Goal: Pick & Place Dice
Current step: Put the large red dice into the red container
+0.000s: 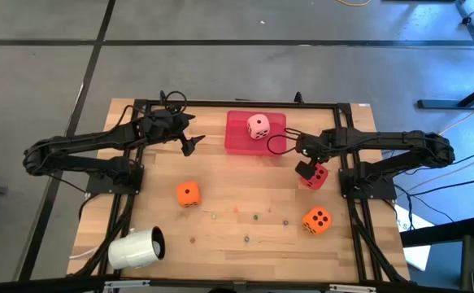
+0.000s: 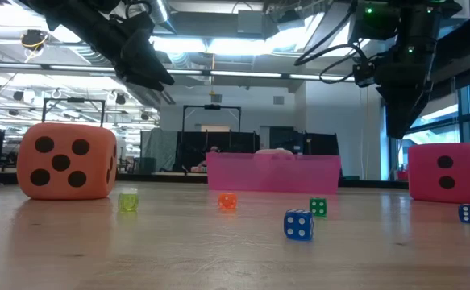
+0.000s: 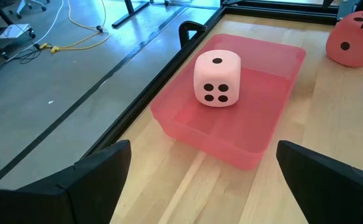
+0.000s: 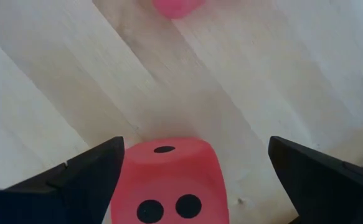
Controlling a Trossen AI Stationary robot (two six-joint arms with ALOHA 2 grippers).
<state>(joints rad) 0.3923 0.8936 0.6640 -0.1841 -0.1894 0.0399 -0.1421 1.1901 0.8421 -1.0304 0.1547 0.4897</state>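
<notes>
A pale pink die (image 1: 258, 124) (image 3: 217, 78) sits on the floor of the flat red tray (image 1: 238, 142) at the table's far middle. On the table's right, a red die (image 1: 318, 177) (image 4: 169, 180) rests on the wood. My right gripper (image 1: 306, 168) (image 4: 197, 144) hangs open just above it, pointing down, with a finger to either side and a gap showing in the low view. One orange die (image 1: 188, 194) lies left of centre, another (image 1: 316, 220) near right. My left gripper (image 1: 189, 145) (image 3: 203, 162) waits open in the air, left of the tray.
A white cup (image 1: 136, 248) lies on its side at the near left corner. Several tiny coloured dice (image 2: 298, 225) are scattered on the wood near the table's front middle. A black frame (image 1: 237, 104) runs round the table.
</notes>
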